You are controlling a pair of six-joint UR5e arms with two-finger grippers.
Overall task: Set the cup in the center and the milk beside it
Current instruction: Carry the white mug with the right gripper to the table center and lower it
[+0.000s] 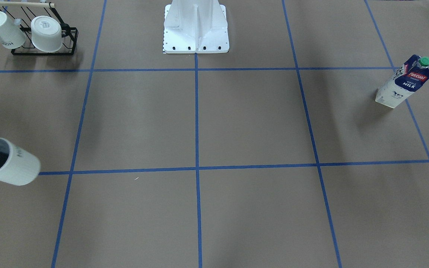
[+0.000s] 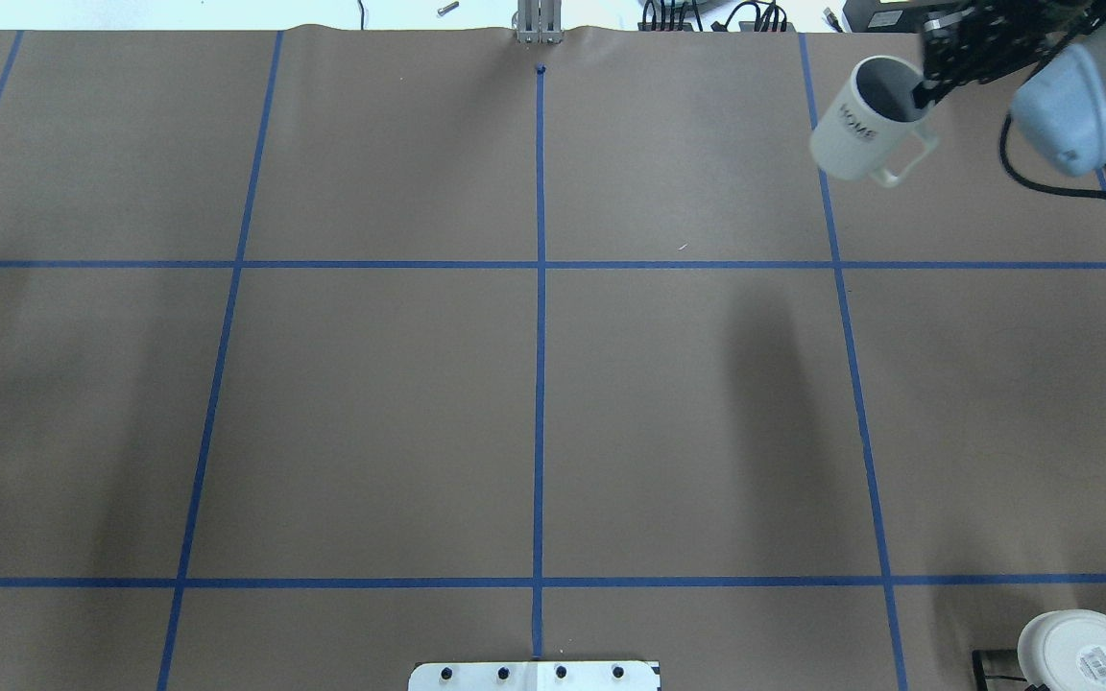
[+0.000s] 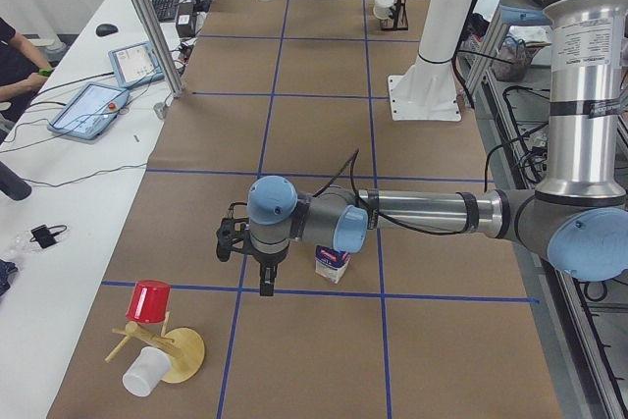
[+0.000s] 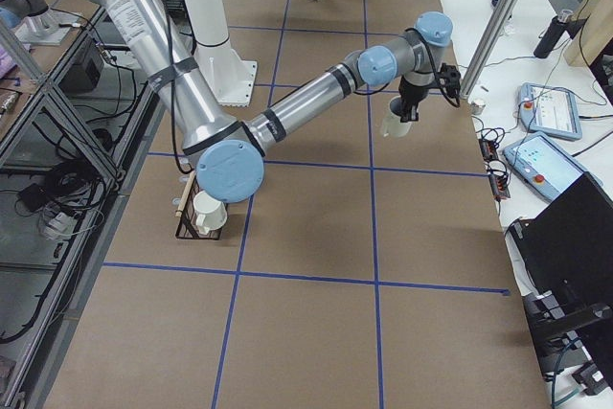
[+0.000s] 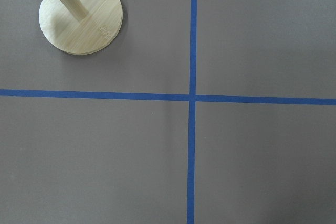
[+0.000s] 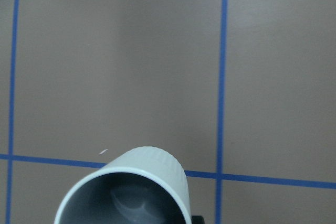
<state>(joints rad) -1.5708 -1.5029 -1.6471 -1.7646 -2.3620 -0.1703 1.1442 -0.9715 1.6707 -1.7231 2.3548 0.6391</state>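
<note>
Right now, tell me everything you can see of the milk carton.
The milk carton is a tall white and dark-blue box, cardboard by its look, with a round green cap on its gabled top, a red Pascual banner and white MILK lettering. It stands upright, cap on, on the brown table at the robot's left, beside a blue tape line. Only the table touches it.

You see a white cup (image 2: 857, 130), grey inside; white and dark-blue milk (image 1: 400, 87) with green cap (image 1: 426, 60) and red banner (image 1: 417, 77); brown table (image 1: 255, 119), blue grid lines (image 1: 196, 111).
</note>
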